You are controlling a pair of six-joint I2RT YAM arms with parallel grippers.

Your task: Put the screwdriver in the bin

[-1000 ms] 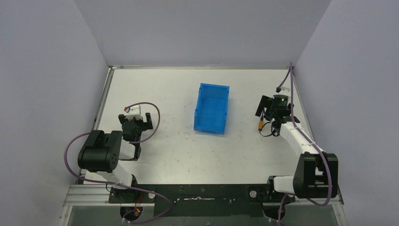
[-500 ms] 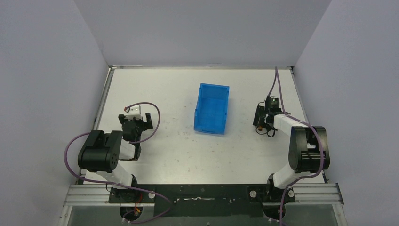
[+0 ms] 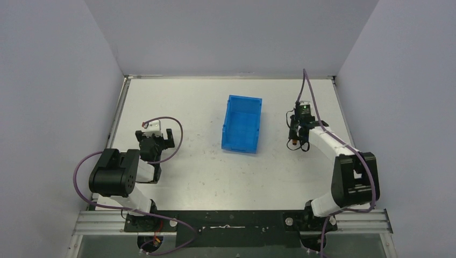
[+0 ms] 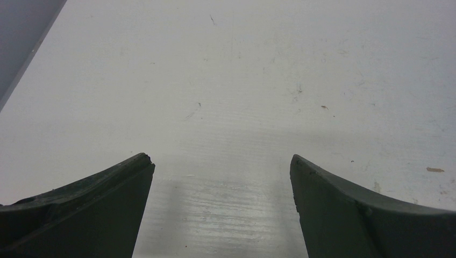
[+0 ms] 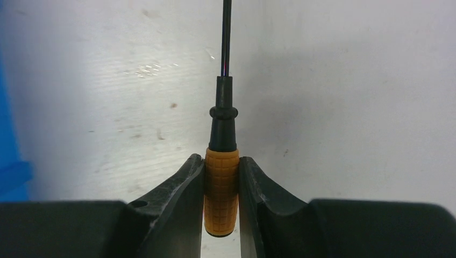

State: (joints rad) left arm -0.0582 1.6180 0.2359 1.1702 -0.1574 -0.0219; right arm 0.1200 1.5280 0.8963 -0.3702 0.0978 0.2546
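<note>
- While the right gripper (image 5: pixel 221 161) is clamped on it, the screwdriver (image 5: pixel 222 129) sits between the two dark fingers (image 5: pixel 183 185), one pressed against each side of its handle.
- That handle is short and orange with a fine checked grip, and its rounded butt lies back between the fingers.
- Ahead of the handle comes a black tapered collar with a small ring. A thin black shaft then runs straight out past the fingertips and off the top edge of the wrist view.
- Beneath it lies the white, scuffed table (image 5: pixel 349 107); whether the tool touches it I cannot tell.
- From above, the screwdriver is on the right side of the table, about level with the near end of the bin (image 3: pixel 242 124).
- The bin is bright blue and open-topped; it stands mid-table, left of the screwdriver and apart from it.
- At the near left, the left gripper (image 4: pixel 221 161) has its fingers spread wide over bare table, holding nothing.
</note>
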